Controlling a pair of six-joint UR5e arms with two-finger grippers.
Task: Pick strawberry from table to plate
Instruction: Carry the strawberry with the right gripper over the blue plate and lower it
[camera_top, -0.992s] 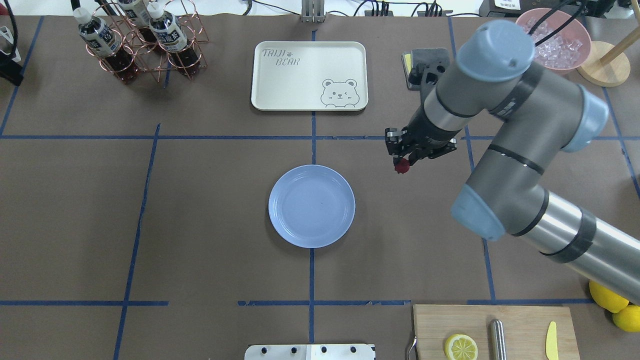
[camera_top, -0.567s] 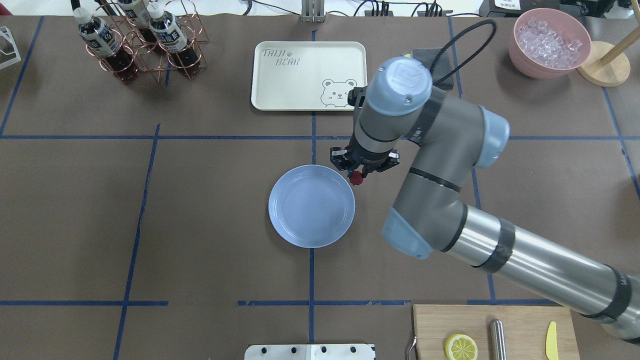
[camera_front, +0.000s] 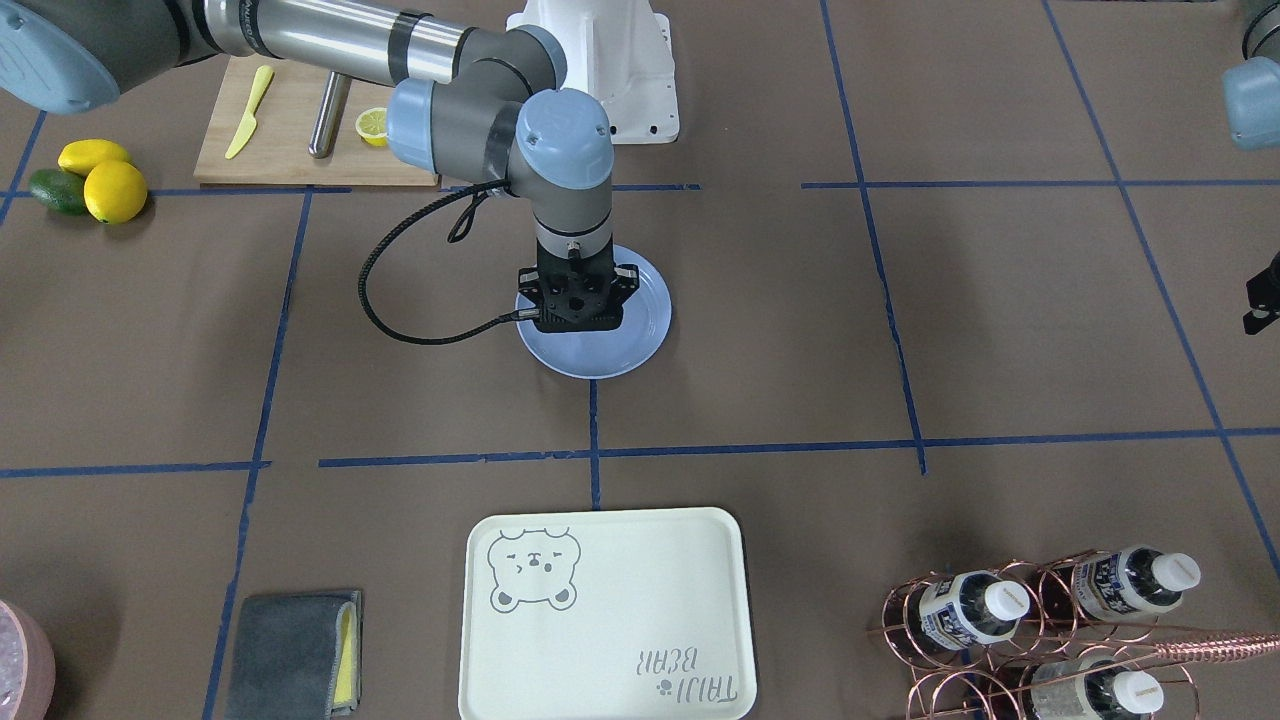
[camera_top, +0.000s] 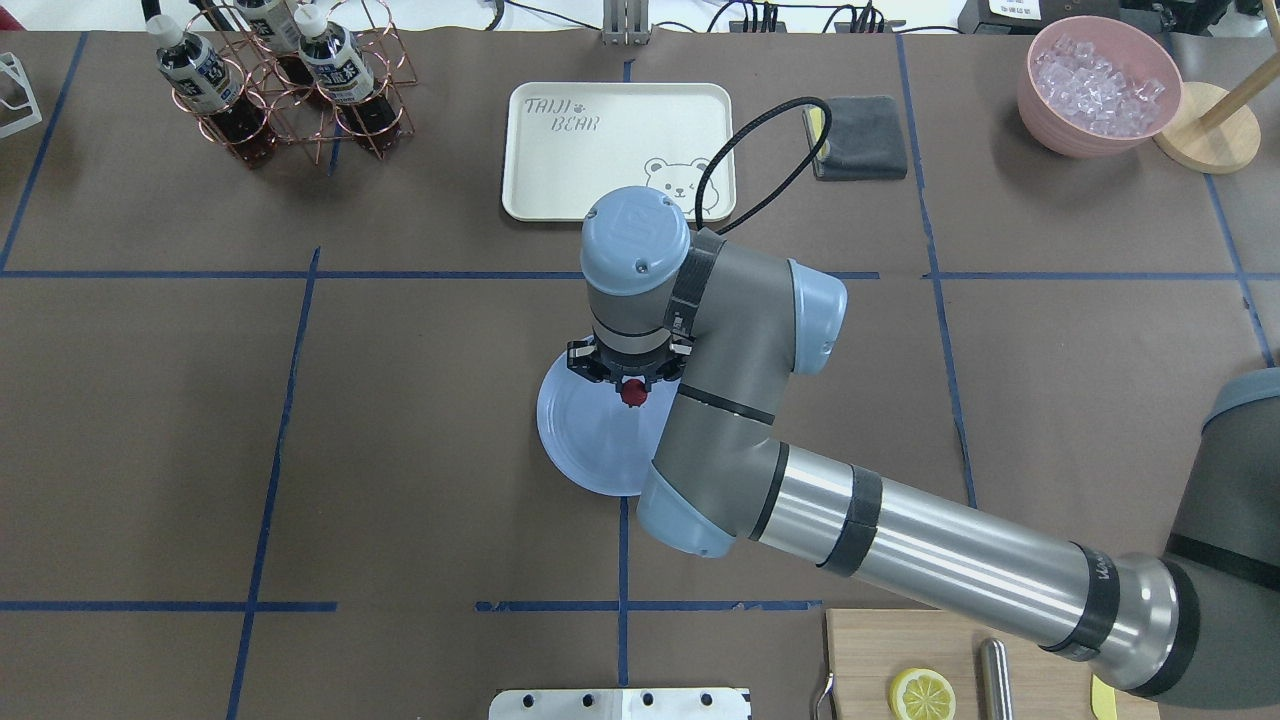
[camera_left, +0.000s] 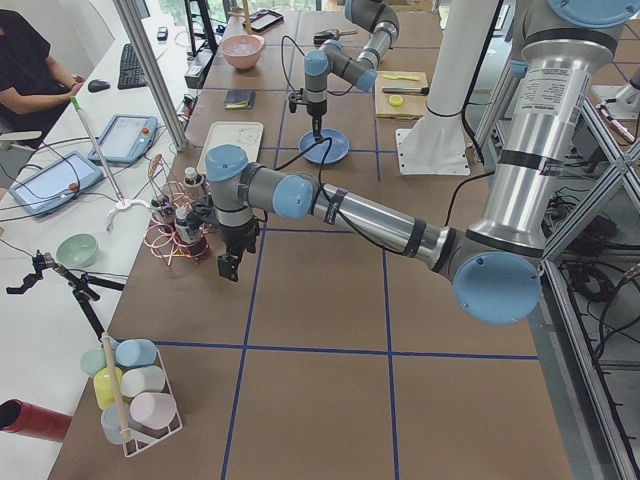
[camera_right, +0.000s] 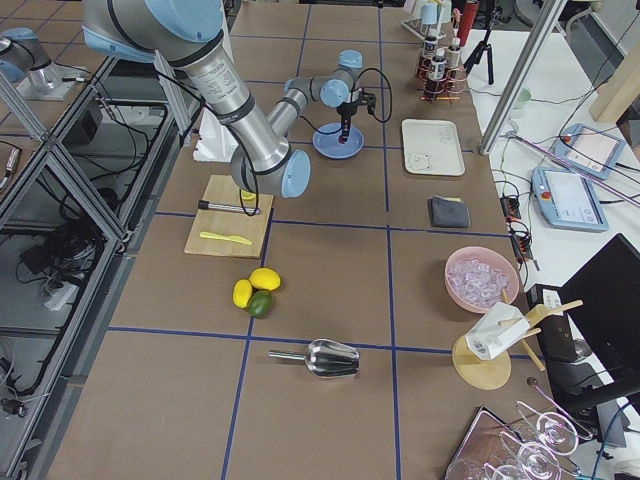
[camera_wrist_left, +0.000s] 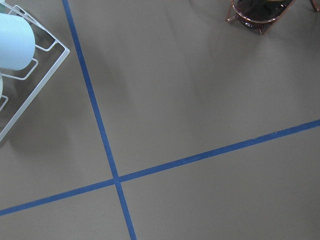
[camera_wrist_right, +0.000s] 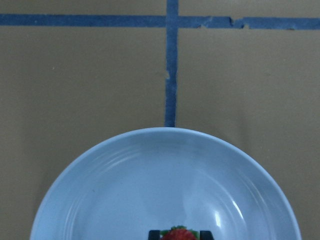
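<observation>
My right gripper (camera_top: 631, 388) hangs over the far part of the light-blue plate (camera_top: 585, 440), shut on the small red strawberry (camera_top: 631, 394). In the right wrist view the strawberry (camera_wrist_right: 179, 234) shows at the bottom edge between the dark fingertips, with the plate (camera_wrist_right: 165, 185) right below. From the front, the gripper body (camera_front: 578, 310) hides the berry above the plate (camera_front: 640, 340). The brown table (camera_top: 400, 400) lies all around. My left gripper (camera_left: 228, 268) hovers far to the left near the bottle rack; it is wide open and empty.
A cream bear tray (camera_top: 618, 140) lies beyond the plate, with a grey cloth (camera_top: 860, 135) and a pink bowl of ice (camera_top: 1100, 85) to its right. A copper bottle rack (camera_top: 280, 80) stands far left. The cutting board (camera_top: 950, 660) is near right, lemons (camera_front: 95, 185) beside it.
My right arm has swung left with the strawberry in its grip, from the table right of the plate to over the plate's far part.
</observation>
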